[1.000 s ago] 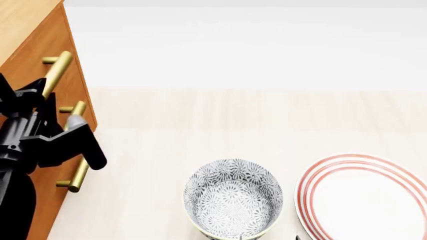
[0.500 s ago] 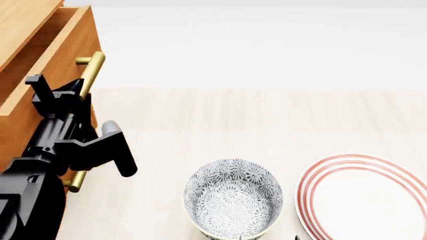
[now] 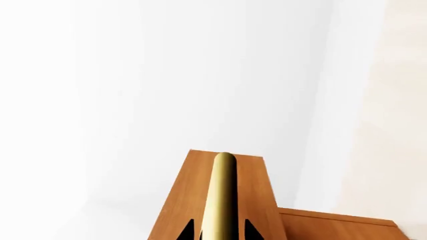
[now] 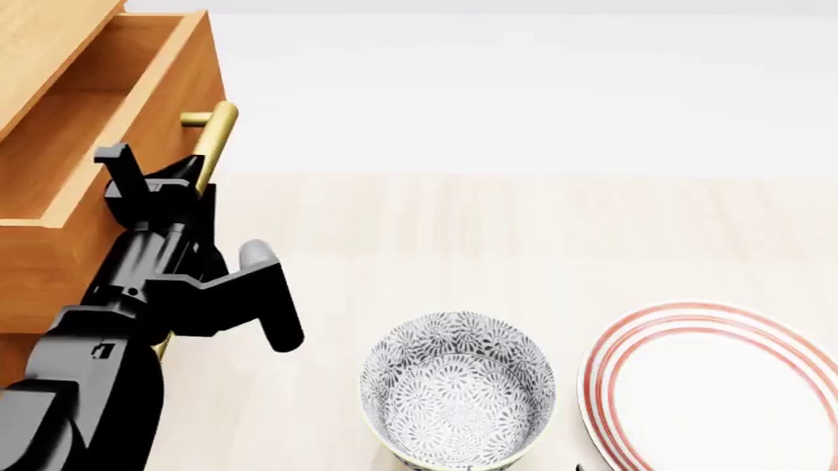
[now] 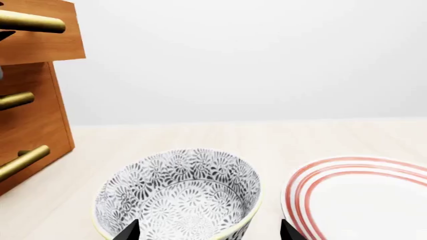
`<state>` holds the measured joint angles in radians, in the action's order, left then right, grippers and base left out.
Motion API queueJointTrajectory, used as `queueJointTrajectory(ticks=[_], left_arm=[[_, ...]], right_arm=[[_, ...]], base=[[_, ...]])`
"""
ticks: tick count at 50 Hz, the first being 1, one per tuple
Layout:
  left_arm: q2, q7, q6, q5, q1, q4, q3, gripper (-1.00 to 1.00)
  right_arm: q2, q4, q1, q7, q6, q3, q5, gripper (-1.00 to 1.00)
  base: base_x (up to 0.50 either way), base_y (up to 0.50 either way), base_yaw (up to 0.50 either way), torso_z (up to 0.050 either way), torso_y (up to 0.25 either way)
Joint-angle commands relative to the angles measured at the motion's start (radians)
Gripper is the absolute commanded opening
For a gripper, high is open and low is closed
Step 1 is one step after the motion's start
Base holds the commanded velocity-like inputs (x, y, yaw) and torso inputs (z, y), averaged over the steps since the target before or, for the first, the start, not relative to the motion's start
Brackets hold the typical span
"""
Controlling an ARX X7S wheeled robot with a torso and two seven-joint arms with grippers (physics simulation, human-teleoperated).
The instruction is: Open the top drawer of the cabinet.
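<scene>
Pale floor — left hand (image 4: 183,191) grips the top drawer (image 4: 92,147)'s handle (image 4: 214,137).

Top drawer (image 4: 92,147) juts over floor; bowl (image 4: 456,388) and plate (image 4: 713,388) stand right, bare tabletop (image 4: 524,226) between.

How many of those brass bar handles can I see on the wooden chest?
3: the top drawer's handle, pulled out with it, and two lower handles, a middle one and a bottom one. More may sit below the picture.
</scene>
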<state>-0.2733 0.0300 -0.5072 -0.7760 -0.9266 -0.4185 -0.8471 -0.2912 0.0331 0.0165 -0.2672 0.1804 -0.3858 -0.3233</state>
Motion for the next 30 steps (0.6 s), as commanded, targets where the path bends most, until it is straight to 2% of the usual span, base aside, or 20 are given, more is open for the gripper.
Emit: queueJointTrajectory(ticks=[1, 6, 7, 16, 30], left_arm=[[0.061, 0.046, 0.005, 0.02, -0.019, 0.092, -0.038, -1.0], [0.062, 0.036, 0.003, 0.026, -0.014, 0.095, -0.031, -1.0], [0.061, 0.037, 0.002, 0.026, -0.014, 0.096, -0.03, 1.0], [0.064, 0.032, -0.015, 0.028, -0.009, 0.135, -0.016, 1.0], [0.137, 0.103, -0.122, 0.117, 0.018, 0.362, 0.092, 1.0]], right_arm=[[0.016, -0.004, -0.002, 0.02, 0.003, 0.022, 0.009, 1.0], [0.015, -0.003, 0.002, 0.02, 0.001, 0.021, 0.006, 1.0], [0.015, -0.003, 0.001, 0.019, 0.0, 0.021, 0.006, 1.0], [0.015, 0.007, 0.002, 0.018, 0.002, 0.015, 0.008, 1.0], [0.012, 0.007, 0.005, 0.014, 0.004, 0.013, 0.003, 1.0]], base=[[0.0, 0.0, 0.0, 0.0, 0.0], [0.0, 0.0, 0.0, 0.0, 0.0], [0.0, 0.0, 0.0, 0.0, 0.0], [0.0, 0.0, 0.0, 0.0, 0.0], [0.0, 0.0, 0.0, 0.0, 0.0]])
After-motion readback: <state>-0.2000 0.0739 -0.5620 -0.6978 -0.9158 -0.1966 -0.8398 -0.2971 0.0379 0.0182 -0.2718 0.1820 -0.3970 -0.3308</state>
